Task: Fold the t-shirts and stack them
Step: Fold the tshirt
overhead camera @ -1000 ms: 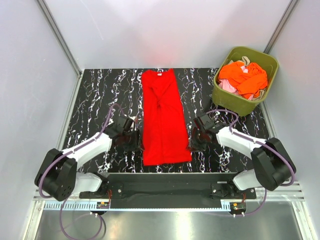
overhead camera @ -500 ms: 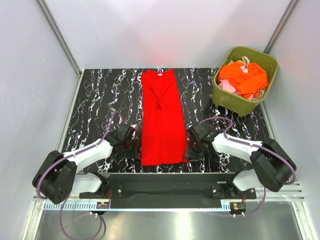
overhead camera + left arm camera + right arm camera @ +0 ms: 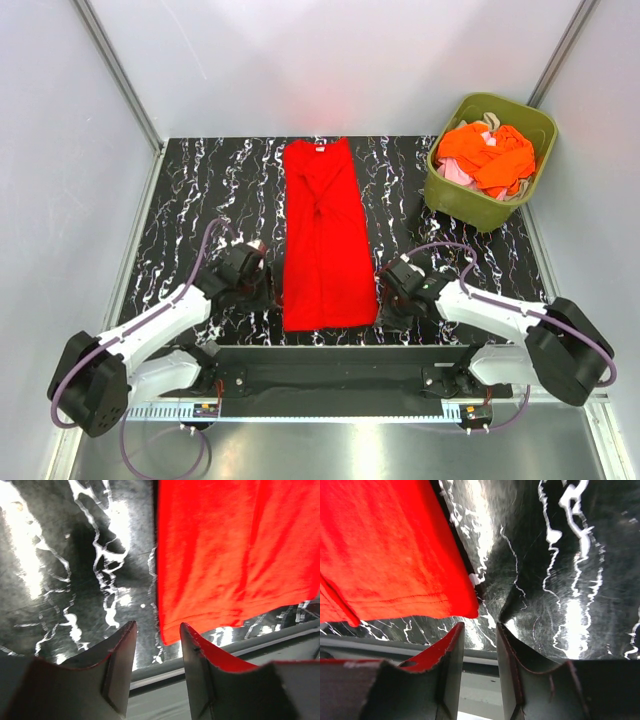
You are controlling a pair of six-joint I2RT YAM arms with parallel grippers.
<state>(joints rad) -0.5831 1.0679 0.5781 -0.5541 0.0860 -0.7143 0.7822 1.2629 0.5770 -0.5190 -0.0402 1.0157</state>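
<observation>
The right arm has dropped slightly toward the bottom of the top view since a second ago, the left has barely moved, and each wrist still sits near the hem end of the red t-shirt

- left gripper: jaws parted, nothing between them, only marbled table and the front rail visible through the gap; released
- the shirt's hem corner lies just beyond the gap, a bit toward the right-hand finger, flat on the table and not pinched
- right gripper: jaws parted by a narrow gap, also empty; the other hem corner sits just up and left of the gap, close to the left-hand finger, not touching as far as I can tell
- likely reason for the mirrored placement: one gripper per hem corner, so both can pinch together and carry the hem up toward the collar for the cross fold
- red shirt: centre of the top view, long narrow strip, sides already folded in, collar at the top end, hem near the bottom table edge
- olive bin: upper right, well apart from both arms, with the orange t-shirts heaped in it and bits of pale pink and beige showing; they wait their turn
- nothing is stacked yet
</observation>
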